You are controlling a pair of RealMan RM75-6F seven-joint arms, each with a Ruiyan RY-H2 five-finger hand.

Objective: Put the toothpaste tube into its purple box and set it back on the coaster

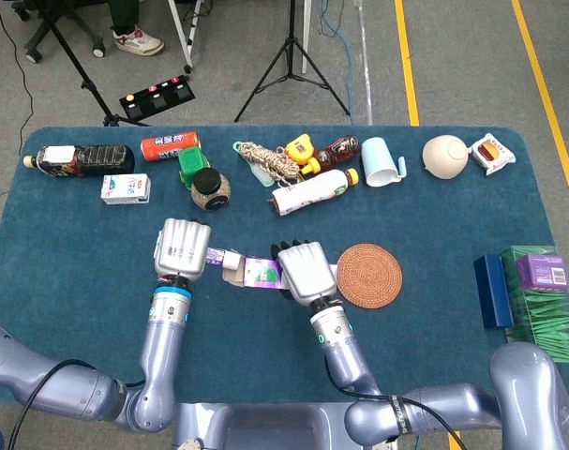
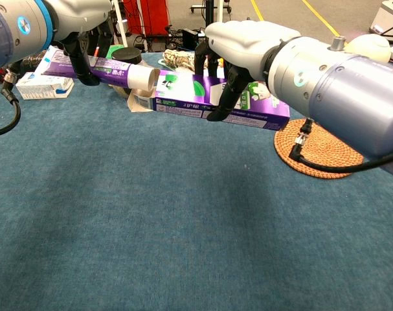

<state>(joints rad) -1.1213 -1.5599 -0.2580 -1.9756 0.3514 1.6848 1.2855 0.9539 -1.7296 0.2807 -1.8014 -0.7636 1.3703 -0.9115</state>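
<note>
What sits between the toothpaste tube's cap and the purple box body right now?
Only the box's open cardboard end flap, chest view, below the white cap of the tube and left of the purple box.

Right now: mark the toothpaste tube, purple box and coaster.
toothpaste tube [image 2: 112,67], chest view, purple body near the cap.
purple box [image 2: 183,97], chest view, front face left of the fingers.
coaster [image 1: 369,275], head view, woven centre.

A table [image 1: 97,281] covered in dark teal cloth carries a round woven coaster [image 1: 369,275] just to the right of the right hand's fingers [image 2: 217,110], the purple box [image 2: 212,97] under them, and a row of bottles [image 1: 308,192], a jar [image 1: 210,188] and a mug [image 1: 381,161] along the far edge.
</note>
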